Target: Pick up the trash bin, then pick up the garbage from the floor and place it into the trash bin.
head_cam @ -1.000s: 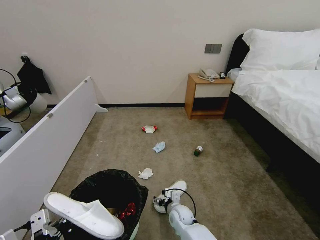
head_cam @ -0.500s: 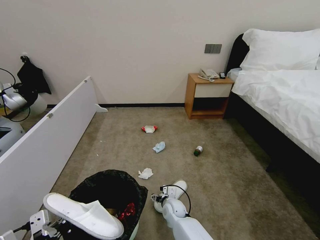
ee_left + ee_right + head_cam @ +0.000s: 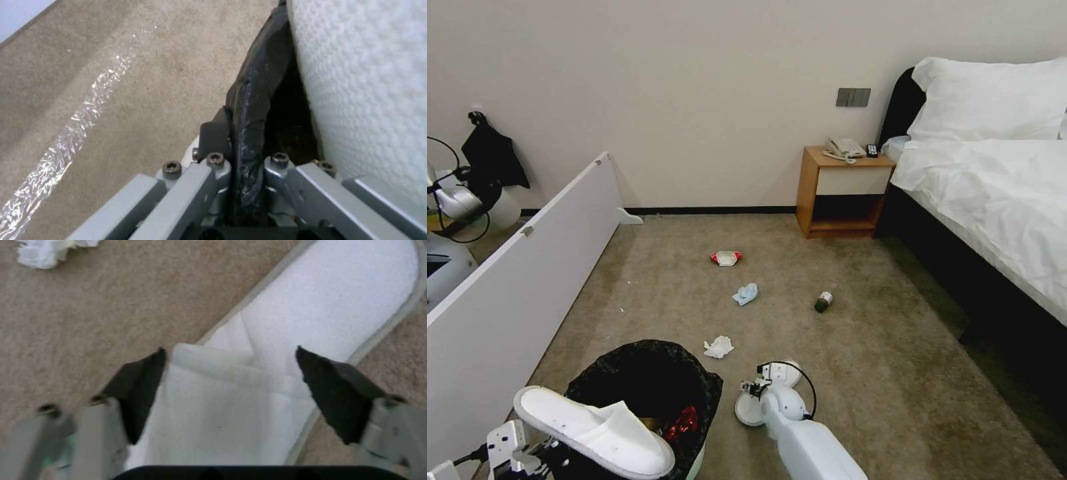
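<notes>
The trash bin (image 3: 647, 373), lined with a black bag, stands at the lower left with a white slipper (image 3: 594, 430) lying across its rim and a red wrapper (image 3: 680, 421) inside. My left gripper (image 3: 537, 457) is shut on the bin's bagged rim (image 3: 249, 133). The other slipper (image 3: 747, 413) lies on the floor (image 3: 860, 373), and my right gripper (image 3: 230, 351) is open, its fingers either side of the slipper's upper (image 3: 222, 400). Beyond it lie a white tissue (image 3: 718, 347), a pale-blue wad (image 3: 746, 294), a green bottle (image 3: 823, 302) and a red-white packet (image 3: 725, 257).
A long white board (image 3: 527, 280) leans along the left. A wooden nightstand (image 3: 840, 193) stands against the back wall, and a bed (image 3: 994, 200) with a dark base runs down the right. Open carpet lies between them.
My right arm has reached forward and lowered, so its gripper now sits over the slipper on the floor. The left gripper, the bin and the slipper on it have not moved.
</notes>
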Motion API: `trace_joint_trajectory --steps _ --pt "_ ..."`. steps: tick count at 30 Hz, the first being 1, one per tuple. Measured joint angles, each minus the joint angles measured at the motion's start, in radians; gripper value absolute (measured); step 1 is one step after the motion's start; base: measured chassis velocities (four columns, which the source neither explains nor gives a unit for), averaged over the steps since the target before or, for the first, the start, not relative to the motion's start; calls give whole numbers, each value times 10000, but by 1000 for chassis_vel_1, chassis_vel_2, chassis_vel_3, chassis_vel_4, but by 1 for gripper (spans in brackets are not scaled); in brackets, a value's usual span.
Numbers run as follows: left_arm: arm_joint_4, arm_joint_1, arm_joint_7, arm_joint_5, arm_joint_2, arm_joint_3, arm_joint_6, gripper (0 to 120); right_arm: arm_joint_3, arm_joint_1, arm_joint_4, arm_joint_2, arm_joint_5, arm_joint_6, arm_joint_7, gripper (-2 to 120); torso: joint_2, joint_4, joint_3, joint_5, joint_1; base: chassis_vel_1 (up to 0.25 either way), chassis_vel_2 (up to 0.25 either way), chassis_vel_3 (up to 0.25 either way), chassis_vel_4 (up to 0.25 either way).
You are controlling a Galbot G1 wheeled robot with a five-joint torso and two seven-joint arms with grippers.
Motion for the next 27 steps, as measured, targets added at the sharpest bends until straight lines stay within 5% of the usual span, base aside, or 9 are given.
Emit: trace_joint_trajectory --steps 20,27 --pt "0 -59 12 5 24 4 0 3 49 67 -273 -6 34 -388 -83 2 0 2 0 0 0 0 0 0 0" --pt "0 -68 22 0 28 0 0 3 39 40 -360 -6 -12 -361 -254 0 0 1 -1 0 0 0 0 0 0"
